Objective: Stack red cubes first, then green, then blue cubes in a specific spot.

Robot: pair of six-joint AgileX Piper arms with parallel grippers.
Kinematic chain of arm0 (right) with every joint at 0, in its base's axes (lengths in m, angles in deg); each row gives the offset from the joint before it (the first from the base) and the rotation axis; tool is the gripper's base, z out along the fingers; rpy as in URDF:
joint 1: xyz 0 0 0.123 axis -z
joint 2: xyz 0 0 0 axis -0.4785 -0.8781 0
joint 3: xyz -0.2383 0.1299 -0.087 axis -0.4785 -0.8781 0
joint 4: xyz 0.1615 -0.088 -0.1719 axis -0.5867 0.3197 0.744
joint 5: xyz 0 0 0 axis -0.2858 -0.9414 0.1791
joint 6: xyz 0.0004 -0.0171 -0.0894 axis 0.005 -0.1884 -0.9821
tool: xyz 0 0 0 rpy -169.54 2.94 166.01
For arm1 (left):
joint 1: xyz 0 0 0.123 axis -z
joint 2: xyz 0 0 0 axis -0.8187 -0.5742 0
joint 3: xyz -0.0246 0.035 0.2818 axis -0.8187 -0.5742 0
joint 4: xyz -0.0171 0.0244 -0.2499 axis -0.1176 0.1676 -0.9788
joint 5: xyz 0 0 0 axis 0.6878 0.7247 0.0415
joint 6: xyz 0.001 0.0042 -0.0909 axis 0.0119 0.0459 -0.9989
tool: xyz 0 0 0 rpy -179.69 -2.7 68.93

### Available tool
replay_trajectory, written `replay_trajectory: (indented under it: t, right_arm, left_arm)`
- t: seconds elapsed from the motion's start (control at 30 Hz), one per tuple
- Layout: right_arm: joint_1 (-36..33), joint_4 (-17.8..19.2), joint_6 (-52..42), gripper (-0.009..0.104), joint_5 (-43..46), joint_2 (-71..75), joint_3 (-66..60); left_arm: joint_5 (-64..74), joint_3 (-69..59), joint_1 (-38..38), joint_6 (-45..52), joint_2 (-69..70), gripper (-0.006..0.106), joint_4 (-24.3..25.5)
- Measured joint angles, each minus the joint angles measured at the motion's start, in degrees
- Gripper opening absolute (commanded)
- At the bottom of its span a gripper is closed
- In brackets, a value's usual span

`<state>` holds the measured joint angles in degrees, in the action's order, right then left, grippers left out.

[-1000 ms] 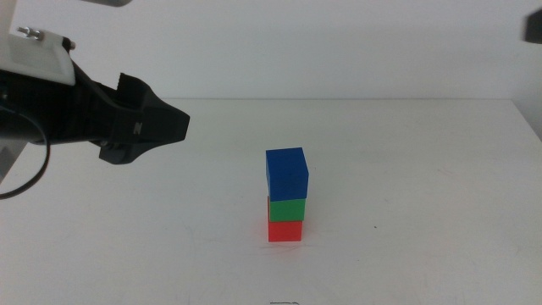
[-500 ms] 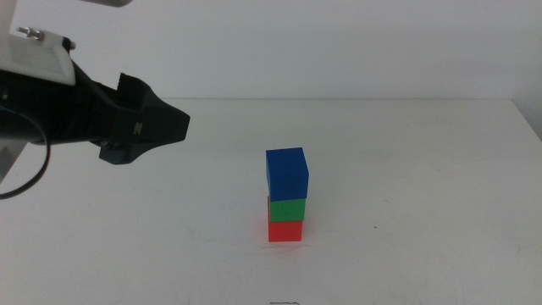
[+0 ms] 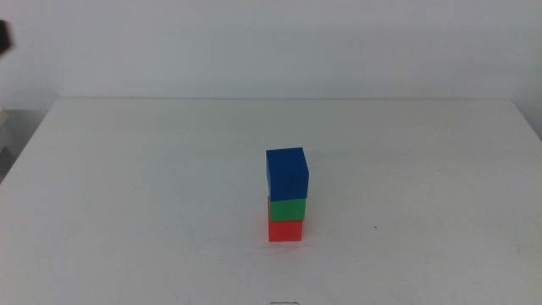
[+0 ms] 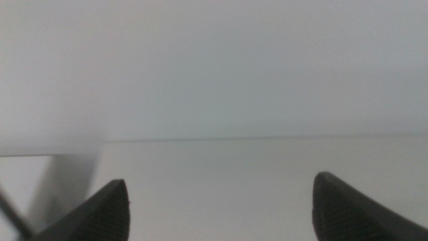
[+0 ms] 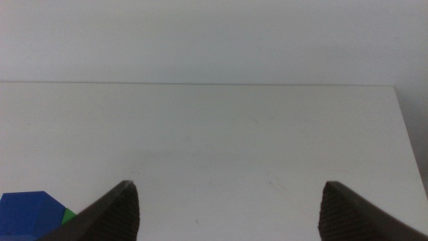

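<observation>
A stack of three cubes stands on the white table [image 3: 127, 169] near the middle. The red cube [image 3: 285, 230] is at the bottom, the green cube [image 3: 287, 208] sits on it, and the blue cube [image 3: 287, 173] is on top. Only a bit of the left arm shows in the middle view. My left gripper [image 4: 221, 201] is open and empty, its jaws wide apart over bare table. My right gripper [image 5: 231, 207] is open and empty; its wrist view shows the blue cube [image 5: 30, 213] and a sliver of the green cube [image 5: 69, 215] beside one jaw.
The table's far edge [image 3: 279, 99] meets a plain white wall. A dark bit of the left arm [image 3: 4, 36] shows at the picture's upper left edge.
The left arm, which was above the table's left side, has pulled back almost out of the middle view. The stack has not moved.
</observation>
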<state>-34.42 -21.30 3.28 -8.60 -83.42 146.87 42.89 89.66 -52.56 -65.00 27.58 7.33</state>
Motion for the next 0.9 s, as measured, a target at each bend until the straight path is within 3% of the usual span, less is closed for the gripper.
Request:
replay_trajectory:
  t: [0.17,0.6,0.77,0.9]
  right_arm:
    - [0.0,0.0,0.0,0.085,0.0,0.0,0.0]
    - [0.06,0.19,0.0,0.085,-0.04,0.41,-0.3]
    - [1.21,0.17,0.0,0.085,6.13,5.91,-7.07]
    - [4.33,0.17,0.0,0.085,14.31,15.1,-20.32]
  left_arm:
    - [-1.45,-0.86,-4.45,-0.07,1.83,0.094,0.7]
    - [-1.82,-10.89,-4.57,-0.07,6.43,0.094,0.7]
    - [-2.32,-20.32,-4.81,-0.07,16.61,0.094,0.7]
    - [-3.2,-29.23,-4.81,-0.07,26.59,0.094,0.7]
